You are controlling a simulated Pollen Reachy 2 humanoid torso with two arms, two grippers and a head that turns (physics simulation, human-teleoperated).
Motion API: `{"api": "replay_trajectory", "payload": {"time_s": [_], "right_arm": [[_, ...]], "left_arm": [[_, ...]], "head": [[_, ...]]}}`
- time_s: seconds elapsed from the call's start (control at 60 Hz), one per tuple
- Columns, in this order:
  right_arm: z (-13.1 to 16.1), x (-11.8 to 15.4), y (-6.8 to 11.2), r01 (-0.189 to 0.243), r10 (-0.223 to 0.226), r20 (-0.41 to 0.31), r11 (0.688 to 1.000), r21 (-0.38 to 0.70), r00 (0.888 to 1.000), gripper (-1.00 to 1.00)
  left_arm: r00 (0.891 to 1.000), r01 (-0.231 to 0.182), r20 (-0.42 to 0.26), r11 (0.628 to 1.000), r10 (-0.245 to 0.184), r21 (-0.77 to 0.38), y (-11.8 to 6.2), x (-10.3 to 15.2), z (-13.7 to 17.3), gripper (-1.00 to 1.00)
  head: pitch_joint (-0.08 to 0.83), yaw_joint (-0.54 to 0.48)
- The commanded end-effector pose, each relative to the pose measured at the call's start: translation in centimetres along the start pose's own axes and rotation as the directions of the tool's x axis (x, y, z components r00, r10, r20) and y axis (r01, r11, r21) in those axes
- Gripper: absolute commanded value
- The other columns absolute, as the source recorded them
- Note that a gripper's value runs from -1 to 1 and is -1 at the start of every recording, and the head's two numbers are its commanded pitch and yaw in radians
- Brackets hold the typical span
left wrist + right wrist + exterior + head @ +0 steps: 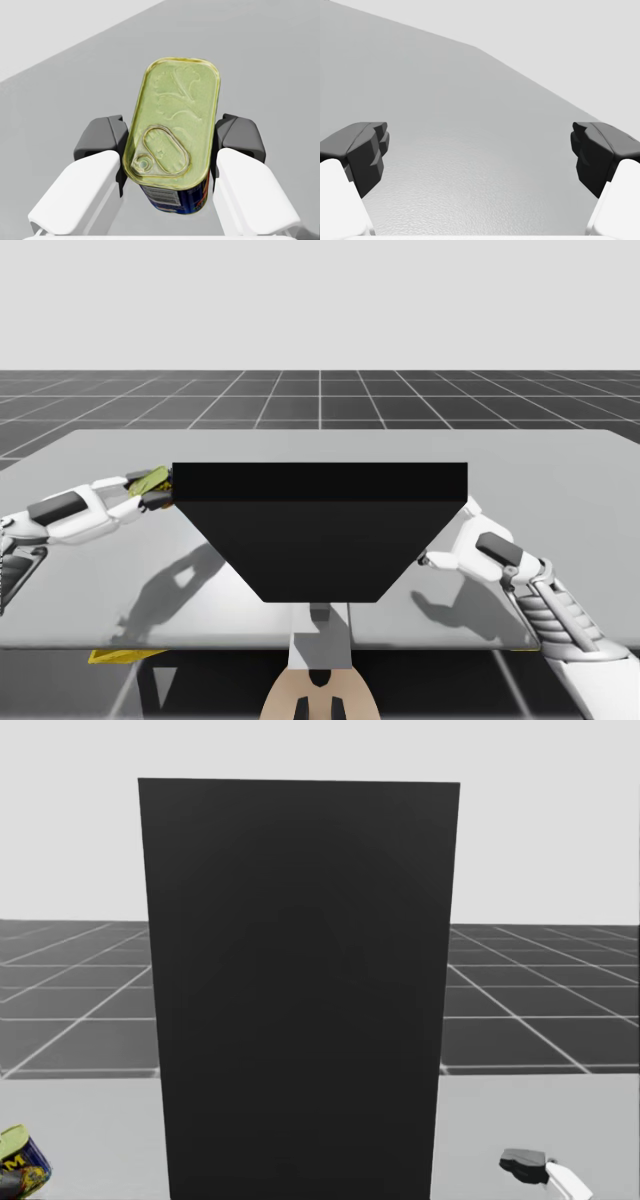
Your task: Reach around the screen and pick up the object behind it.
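The left jaws appear clamped on the oblong can (172,130), just beside the screen's (320,530) left end, while the right jaws gape empty; gripped near one end, it could pivot and slip onto the bench (560,470).

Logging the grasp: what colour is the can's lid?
The rectangular can's lid is pale gold-green, best in left wrist view.

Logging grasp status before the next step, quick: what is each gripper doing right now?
Left gripper: shut on the rectangular gold-topped can.
Right gripper: open, holding nothing.
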Motion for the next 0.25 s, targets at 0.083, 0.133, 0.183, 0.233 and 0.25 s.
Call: {"api": "replay_trajectory", "payload": {"time_s": [0.083, 0.133, 0.183, 0.233, 0.25], "right_arm": [[-0.3, 0.0, -0.3, -0.015, 0.017, 0.024, 0.996, -0.091, 1.0, -1.0], [-0.6, -0.1, -0.3, 0.003, 0.003, 0.047, 0.989, -0.147, 0.999, -1.0], [-1.0, -0.2, -0.6, 0.02, -0.006, 0.077, 0.984, -0.178, 0.997, -1.0], [-1.5, -0.6, -1.3, 0.007, 0.025, 0.129, 0.971, -0.238, 0.991, -1.0], [-1.6, -0.8, -1.4, -0.002, 0.036, 0.134, 0.969, -0.246, 0.99, -1.0]], "left_arm": [[0.978, 0.139, 0.14, 0.985, -0.153, 0.102, 1.9, 9.6, -1.8, 1.0], [0.974, 0.155, 0.151, 0.982, -0.171, 0.109, 1.9, 11.0, -2.1, 1.0], [0.967, 0.176, 0.161, 0.976, -0.195, 0.127, 1.8, 12.5, -2.4, 1.0], [0.961, 0.191, 0.175, 0.971, -0.215, 0.143, 1.8, 14.0, -2.5, 1.0], [0.958, 0.196, 0.182, 0.969, -0.222, 0.151, 1.8, 14.6, -2.5, 1.0]], "head": [[0.053, -0.04], [0.054, -0.04], [0.054, -0.05], [0.054, -0.05], [0.054, -0.05]]}}
